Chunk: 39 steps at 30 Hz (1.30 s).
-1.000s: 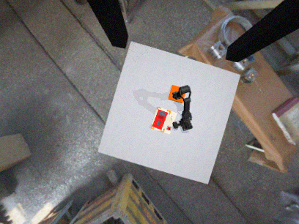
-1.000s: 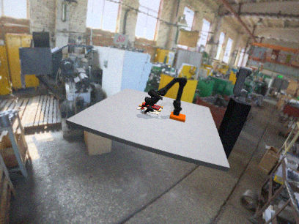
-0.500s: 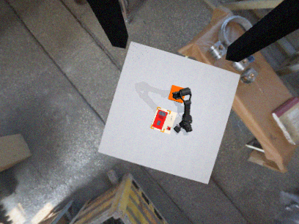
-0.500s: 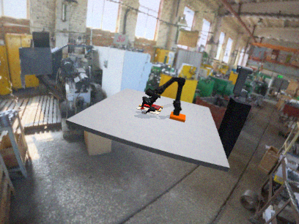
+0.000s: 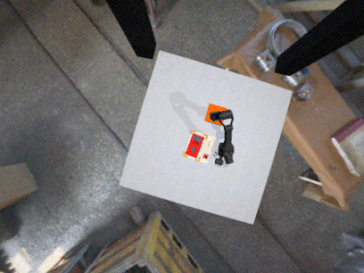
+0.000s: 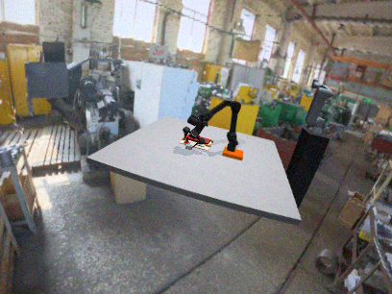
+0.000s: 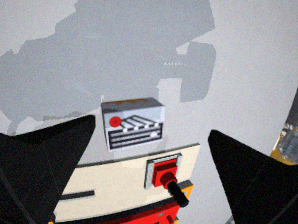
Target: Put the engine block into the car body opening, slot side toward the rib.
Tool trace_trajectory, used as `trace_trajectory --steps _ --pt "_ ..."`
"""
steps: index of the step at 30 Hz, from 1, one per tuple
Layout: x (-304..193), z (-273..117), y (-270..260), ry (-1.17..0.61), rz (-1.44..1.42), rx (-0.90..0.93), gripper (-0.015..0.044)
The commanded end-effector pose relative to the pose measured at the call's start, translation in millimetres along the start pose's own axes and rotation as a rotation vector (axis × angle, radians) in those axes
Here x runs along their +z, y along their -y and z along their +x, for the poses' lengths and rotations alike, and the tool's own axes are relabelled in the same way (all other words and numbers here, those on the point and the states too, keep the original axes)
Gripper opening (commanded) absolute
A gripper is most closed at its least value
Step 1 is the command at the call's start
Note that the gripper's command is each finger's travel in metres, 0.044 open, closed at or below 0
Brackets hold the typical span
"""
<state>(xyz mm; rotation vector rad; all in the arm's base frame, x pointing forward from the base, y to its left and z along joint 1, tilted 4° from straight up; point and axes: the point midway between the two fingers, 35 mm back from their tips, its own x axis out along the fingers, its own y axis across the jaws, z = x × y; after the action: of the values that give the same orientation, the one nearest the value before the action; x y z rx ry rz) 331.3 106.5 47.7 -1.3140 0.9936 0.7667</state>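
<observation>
The engine block (image 7: 134,131), a small grey-white block with a red dot, slanted bars and dark lines on its face, stands on the table just off the edge of the car body. The car body (image 5: 206,144) (image 6: 206,140) (image 7: 117,175) is a cream panel with a red part and orange corners; a dark slot shows at its left in the wrist view, and its lower part is cut off there. I cannot tell which gap is the opening. My gripper (image 5: 218,158) (image 6: 185,135) (image 7: 153,128) is open and empty, its fingers seen either side of the block without touching it.
A red square piece (image 7: 162,172) in a grey frame, with a black lever, stands up from the cream panel near the block. The arm's orange base (image 5: 215,109) (image 6: 232,154) is on the same table (image 5: 156,169) (image 6: 144,159). The arm's shadow falls beyond the block.
</observation>
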Motion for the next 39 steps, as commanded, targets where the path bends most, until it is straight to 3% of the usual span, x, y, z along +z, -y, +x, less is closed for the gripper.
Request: trace_trajectory --steps 1,39 --pt "1 -1 3 0.002 -0.102 0.020 0.0440" --pt "-3 -13 12 0.197 -1.352 0.289 0.0440"
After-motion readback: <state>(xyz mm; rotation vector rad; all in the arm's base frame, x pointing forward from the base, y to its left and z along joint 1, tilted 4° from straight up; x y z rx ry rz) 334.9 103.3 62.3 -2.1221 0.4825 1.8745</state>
